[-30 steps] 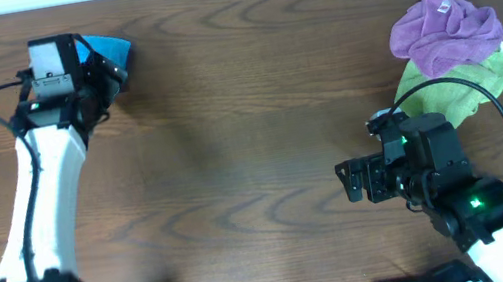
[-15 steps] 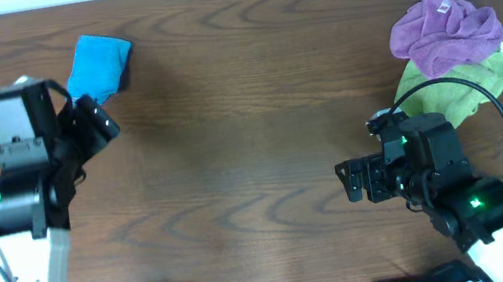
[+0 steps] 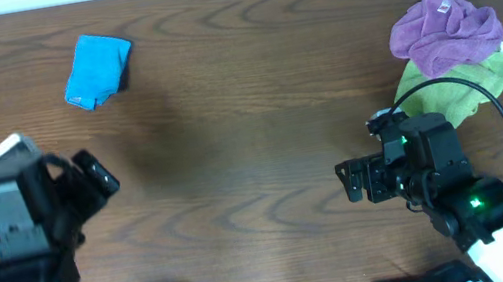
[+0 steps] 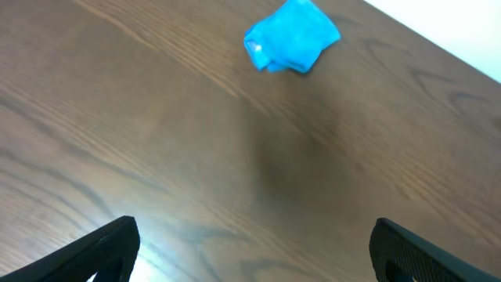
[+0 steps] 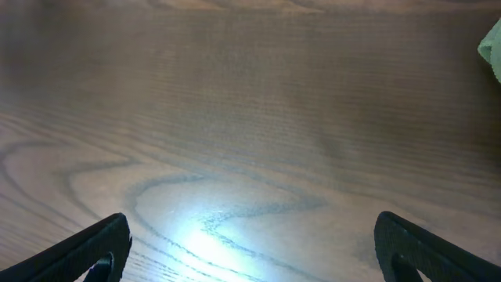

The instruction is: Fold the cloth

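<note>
The sky-blue cloth [image 3: 97, 70] lies as a small folded bundle at the back left of the wooden table; the left wrist view has the cloth [image 4: 292, 37] at the top centre. My left gripper [image 3: 88, 181] hovers open well in front of it, near the table's front left, with nothing between its fingers [image 4: 117, 239]. In the left wrist view the left gripper [image 4: 254, 229] frames only bare wood. My right gripper [image 3: 346, 184] stands open at the front right, pointing left, and in its own view the right gripper [image 5: 250, 223] is likewise empty over the table.
A purple cloth [image 3: 444, 27] lies crumpled on top of a light green cloth [image 3: 463, 85] at the back right, just behind the right arm. A corner of the green cloth [image 5: 493, 51] shows at the right wrist view's edge. A black cable [image 3: 488, 98] arcs over the right arm.
My left arm has drawn back from the blue cloth toward the front left, leaving it lying uncovered on the table. The right arm has not moved.
</note>
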Tool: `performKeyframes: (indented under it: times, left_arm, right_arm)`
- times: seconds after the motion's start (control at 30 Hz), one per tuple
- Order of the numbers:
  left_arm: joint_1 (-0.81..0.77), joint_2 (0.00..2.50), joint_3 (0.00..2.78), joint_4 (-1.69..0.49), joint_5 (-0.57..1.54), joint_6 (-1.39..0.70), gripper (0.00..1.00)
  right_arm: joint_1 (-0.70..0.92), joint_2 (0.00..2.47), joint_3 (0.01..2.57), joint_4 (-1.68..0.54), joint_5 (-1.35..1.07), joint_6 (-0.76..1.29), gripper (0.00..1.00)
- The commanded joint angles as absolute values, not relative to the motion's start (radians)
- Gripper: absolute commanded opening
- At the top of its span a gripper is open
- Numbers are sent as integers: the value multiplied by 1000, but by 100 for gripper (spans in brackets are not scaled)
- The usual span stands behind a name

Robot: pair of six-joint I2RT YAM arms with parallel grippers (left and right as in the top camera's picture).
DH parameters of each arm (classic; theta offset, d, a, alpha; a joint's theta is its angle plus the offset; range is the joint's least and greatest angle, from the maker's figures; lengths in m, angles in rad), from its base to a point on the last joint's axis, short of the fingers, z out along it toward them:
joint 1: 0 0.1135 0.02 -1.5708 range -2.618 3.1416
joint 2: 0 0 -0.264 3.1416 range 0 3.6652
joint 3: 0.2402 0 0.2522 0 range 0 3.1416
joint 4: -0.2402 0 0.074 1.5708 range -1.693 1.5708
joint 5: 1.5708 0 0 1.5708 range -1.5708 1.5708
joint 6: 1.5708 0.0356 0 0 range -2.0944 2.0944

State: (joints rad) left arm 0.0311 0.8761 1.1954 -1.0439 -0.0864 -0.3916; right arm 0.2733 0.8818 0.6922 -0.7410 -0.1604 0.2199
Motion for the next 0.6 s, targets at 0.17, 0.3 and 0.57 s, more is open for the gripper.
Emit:
performKeyframes:
  times: [0.17,0.3,0.57]
  left_arm:
    - [33,632,935,-915,-126,-379,95]
    - [33,491,773,-842,-131,-380,95]
    - [33,197,508,-784,-130,-380,95]
  right_arm:
    - [267,879,692,-741,-165,231,99]
    - [267,879,692,-741,-165,231,99]
    - [267,879,692,-741,-165,231,99]
